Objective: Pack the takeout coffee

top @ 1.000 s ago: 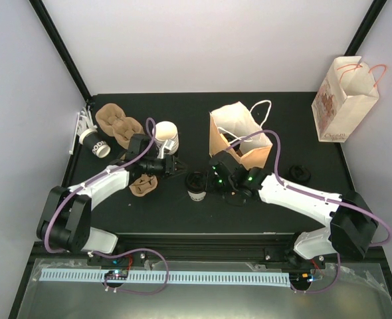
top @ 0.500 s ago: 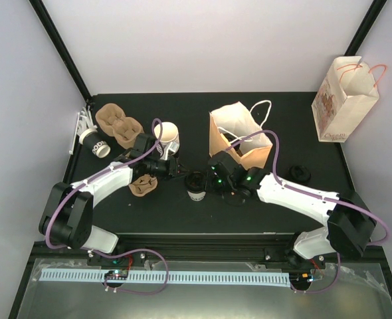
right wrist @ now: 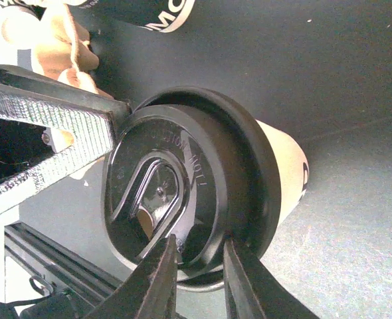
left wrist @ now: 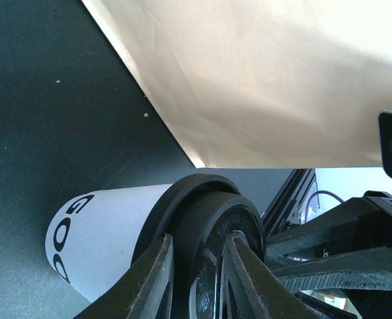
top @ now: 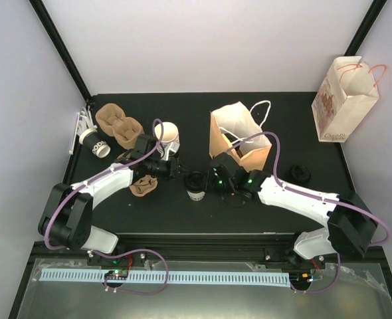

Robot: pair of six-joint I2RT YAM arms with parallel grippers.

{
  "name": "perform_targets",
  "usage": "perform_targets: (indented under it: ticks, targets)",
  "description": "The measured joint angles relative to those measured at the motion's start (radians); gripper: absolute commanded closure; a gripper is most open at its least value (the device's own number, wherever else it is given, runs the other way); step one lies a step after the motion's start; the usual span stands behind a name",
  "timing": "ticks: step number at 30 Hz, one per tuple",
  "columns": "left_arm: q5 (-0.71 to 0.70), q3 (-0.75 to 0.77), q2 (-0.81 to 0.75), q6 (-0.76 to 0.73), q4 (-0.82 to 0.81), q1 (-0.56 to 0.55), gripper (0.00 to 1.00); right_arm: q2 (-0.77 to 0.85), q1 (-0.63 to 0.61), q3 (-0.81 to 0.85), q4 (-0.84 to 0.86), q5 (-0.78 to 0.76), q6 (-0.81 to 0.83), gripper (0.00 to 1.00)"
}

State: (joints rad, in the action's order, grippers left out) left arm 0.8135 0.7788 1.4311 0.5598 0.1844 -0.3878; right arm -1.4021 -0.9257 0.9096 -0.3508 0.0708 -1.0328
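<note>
Narrowed left claw (left wrist: 197,242) and right claw (right wrist: 198,242) onto lid (top: 195,179) rim during last second. Pinching cup (top: 196,191) upright mid-tabletop (top: 289,113), near bag (top: 232,126). Probably seating lid before bagging.

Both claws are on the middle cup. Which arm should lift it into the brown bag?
Likely right. The right claw grips the lidded cup by its rim, with the brown bag just behind that arm; the left claw sits farther from it.
</note>
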Motion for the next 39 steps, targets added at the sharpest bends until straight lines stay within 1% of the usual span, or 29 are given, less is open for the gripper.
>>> perform_targets:
  ticks: [5,11,17,21,24,27,33,36,39]
  targets:
    - [-0.014,-0.025,-0.009,0.002,-0.044,-0.006,0.76,0.024,0.002,-0.072,0.105,0.011,-0.022,0.77]
    - [-0.055,-0.084,-0.031,0.021,-0.150,-0.019,0.76,0.031,0.000,-0.120,0.194,0.026,-0.043,0.77]
    - [-0.102,-0.129,-0.039,0.042,-0.241,-0.034,0.76,0.024,-0.003,-0.127,0.224,0.033,-0.051,0.78]
    - [-0.133,-0.143,-0.063,0.051,-0.261,-0.045,0.75,0.028,-0.005,-0.125,0.216,0.020,-0.050,0.78]
    - [-0.163,-0.137,-0.078,0.050,-0.236,-0.056,0.74,0.023,-0.010,-0.093,0.167,0.010,-0.035,0.77]
    - [-0.194,-0.101,-0.088,0.048,-0.171,-0.066,0.72,-0.001,-0.011,-0.031,0.084,0.006,0.007,0.75]
    - [-0.221,-0.032,-0.098,0.044,-0.018,-0.079,0.64,-0.037,-0.011,0.061,-0.051,-0.008,0.099,0.71]
    - [-0.222,0.003,-0.098,0.043,0.047,-0.087,0.59,-0.052,-0.011,0.104,-0.118,-0.008,0.149,0.66]
    - [-0.208,0.029,-0.106,0.043,0.090,-0.095,0.52,-0.064,-0.011,0.139,-0.177,-0.016,0.199,0.58]
